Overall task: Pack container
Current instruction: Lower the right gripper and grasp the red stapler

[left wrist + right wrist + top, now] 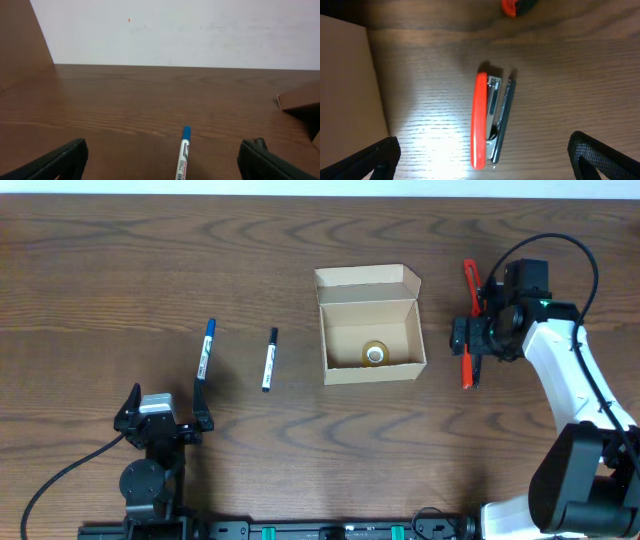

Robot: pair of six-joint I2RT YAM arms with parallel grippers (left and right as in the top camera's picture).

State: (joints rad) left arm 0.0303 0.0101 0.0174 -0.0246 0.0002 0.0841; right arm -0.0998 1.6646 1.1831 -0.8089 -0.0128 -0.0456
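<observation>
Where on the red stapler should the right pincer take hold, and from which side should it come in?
Grip the red stapler at mid-length, coming straight down from above. It lies on its side on the table, long and narrow, and the open right pincer has one finger on each side of its narrow width. Closing there across the red top and the metal base should squeeze the two together, not tip an end up.

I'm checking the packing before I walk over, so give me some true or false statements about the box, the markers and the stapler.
The box has its lid open. True.
The box is empty. False: a small roll lies inside.
The blue marker and black marker lie left of the box. True.
The right gripper has clamped the stapler. False: the gripper is open, and the stapler lies unheld between its fingers.
</observation>
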